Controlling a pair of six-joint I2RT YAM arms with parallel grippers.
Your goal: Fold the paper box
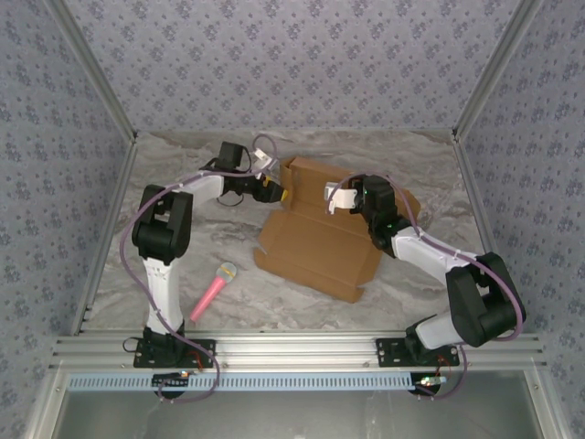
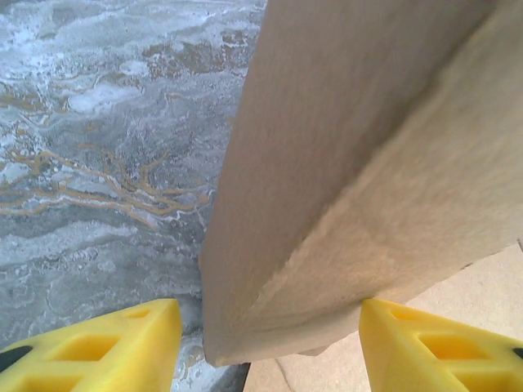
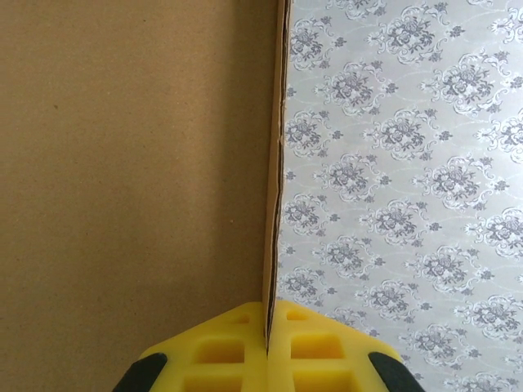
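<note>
My left pincer (image 2: pixel 270 310) stands spread astride a raised side flap (image 2: pixel 327 204) at the box's far left corner, and I can't see it gripping. The box (image 1: pixel 315 247) lies mid-surface (image 1: pixel 274 306) with its rear panel (image 1: pixel 311 183) lifted. My right pincer (image 3: pixel 267 314) is pressed together on that panel's thin edge. I judge the step to be tucking the flap inward. I'd hold the right pinch firm with the panel upright, then push the flap along its crease, slowly, so the base doesn't slide.
</note>
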